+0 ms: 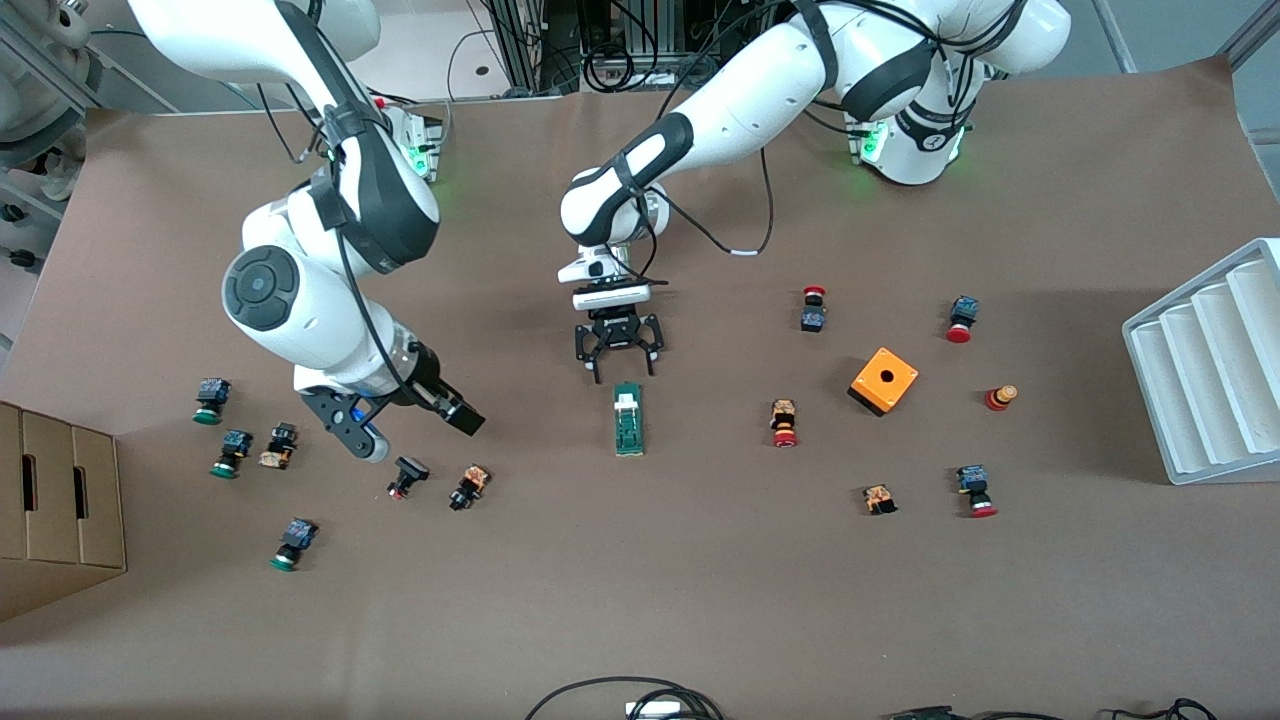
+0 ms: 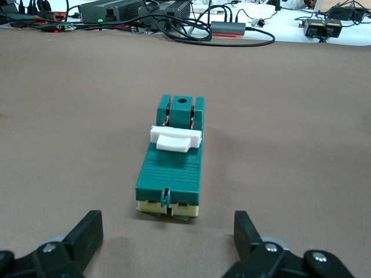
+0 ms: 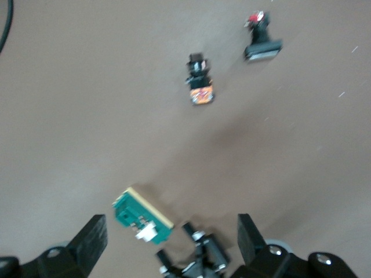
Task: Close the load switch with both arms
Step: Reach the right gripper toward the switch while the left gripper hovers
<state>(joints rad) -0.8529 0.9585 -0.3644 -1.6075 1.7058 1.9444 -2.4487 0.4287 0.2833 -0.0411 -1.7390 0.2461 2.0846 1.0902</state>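
The green load switch point(image 1: 628, 418) lies flat at the table's middle, its white sliding block point(image 1: 626, 401) at the end toward the robots. My left gripper point(image 1: 620, 368) is open and empty, low over the table just at that end of the switch. In the left wrist view the switch point(image 2: 173, 162) lies ahead of the open gripper point(image 2: 168, 237), not between the fingers. My right gripper point(image 1: 405, 420) is open and empty, up over the table toward the right arm's end, apart from the switch. The right wrist view shows the switch point(image 3: 142, 217) past its open gripper point(image 3: 171, 243).
Two push buttons point(image 1: 408, 475) point(image 1: 468, 487) lie just under the right gripper. More buttons are scattered at both ends. An orange box point(image 1: 883, 380) and a white ribbed tray point(image 1: 1210, 360) are toward the left arm's end, a cardboard box point(image 1: 55, 505) at the right arm's end.
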